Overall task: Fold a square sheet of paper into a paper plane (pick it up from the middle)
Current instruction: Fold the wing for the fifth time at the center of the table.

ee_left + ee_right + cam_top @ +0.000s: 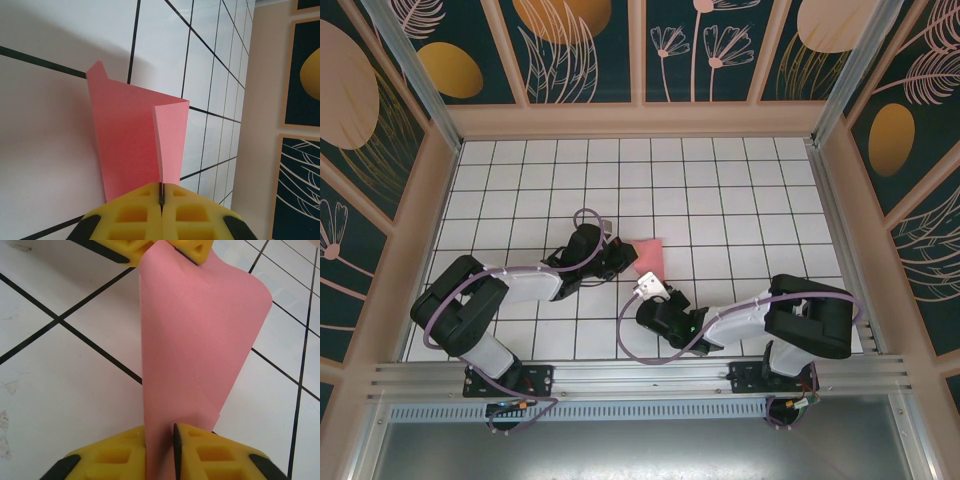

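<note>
The square sheet of paper [651, 256] is pink-red and folded, and stands up off the white grid table [740, 200] near the middle. In the left wrist view the paper [127, 140] shows a wide panel and a narrower flap. My left gripper [161, 186] is shut on its lower edge, the yellow fingers pressed together. It reaches in from the left in the top view as the left gripper [623, 259]. In the right wrist view the paper [200, 330] rises as a curved sheet. My right gripper [160, 432] is closing on its near end. The left gripper's yellow fingers [192, 247] hold the far end.
Both arms lie low over the front half of the table, the right arm [760, 320] coming in from the right. Patterned walls [410, 230] enclose the table on three sides, and a metal rail [640, 375] runs along the near edge.
</note>
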